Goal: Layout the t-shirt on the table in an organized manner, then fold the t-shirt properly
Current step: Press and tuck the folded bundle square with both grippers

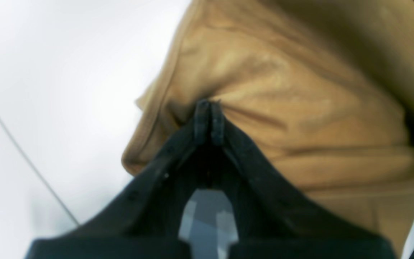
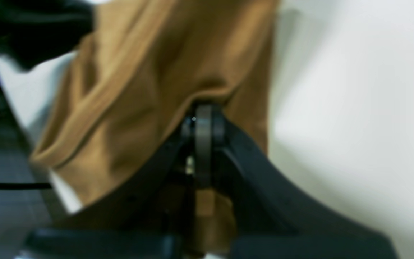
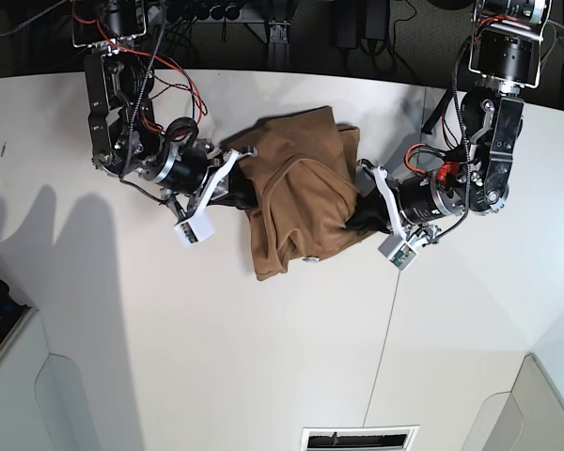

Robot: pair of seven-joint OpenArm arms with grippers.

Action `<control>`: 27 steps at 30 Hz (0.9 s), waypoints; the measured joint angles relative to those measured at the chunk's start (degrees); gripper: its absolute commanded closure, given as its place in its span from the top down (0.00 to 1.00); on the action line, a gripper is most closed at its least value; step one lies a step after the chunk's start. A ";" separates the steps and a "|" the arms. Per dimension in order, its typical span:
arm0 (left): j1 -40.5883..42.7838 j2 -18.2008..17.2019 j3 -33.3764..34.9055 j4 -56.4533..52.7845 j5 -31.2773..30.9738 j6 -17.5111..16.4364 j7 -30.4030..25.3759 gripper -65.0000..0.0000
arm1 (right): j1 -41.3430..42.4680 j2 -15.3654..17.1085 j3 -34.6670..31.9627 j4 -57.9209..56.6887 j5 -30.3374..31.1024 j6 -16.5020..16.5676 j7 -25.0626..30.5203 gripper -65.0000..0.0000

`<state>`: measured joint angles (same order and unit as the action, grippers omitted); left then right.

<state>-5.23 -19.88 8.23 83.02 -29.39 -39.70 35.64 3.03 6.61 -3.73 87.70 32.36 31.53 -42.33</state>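
The tan-brown t-shirt (image 3: 301, 197) lies bunched and creased in the middle of the white table (image 3: 169, 338), partly lifted between both arms. My right gripper (image 3: 247, 186), on the left of the base view, is shut on the shirt's left edge; the right wrist view shows its fingertips (image 2: 203, 122) pinching a fold of the cloth (image 2: 138, 79). My left gripper (image 3: 359, 209) is shut on the shirt's right edge; the left wrist view shows its fingertips (image 1: 208, 120) closed on the cloth (image 1: 300, 90). The white tag shows at the shirt's near edge.
A thin dark seam (image 3: 383, 329) runs across the table below my left arm and also shows in the left wrist view (image 1: 13, 140). Cables and dark equipment (image 3: 263, 28) line the far table edge. A vent (image 3: 359, 438) sits at the near edge.
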 measured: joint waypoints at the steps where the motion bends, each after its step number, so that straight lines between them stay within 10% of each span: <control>1: -0.59 0.02 0.04 -0.20 0.00 0.02 0.00 0.00 | -0.70 -0.15 0.00 1.01 0.17 0.02 0.00 0.00; 27: -2.23 0.17 0.33 0.00 -8.63 0.00 5.53 0.00 | -6.71 -5.66 -0.26 3.17 1.68 0.00 -2.34 0.00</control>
<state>-7.46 -19.70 8.56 83.02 -38.02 -39.70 41.17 -3.68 0.95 -3.99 90.87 34.04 31.53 -44.66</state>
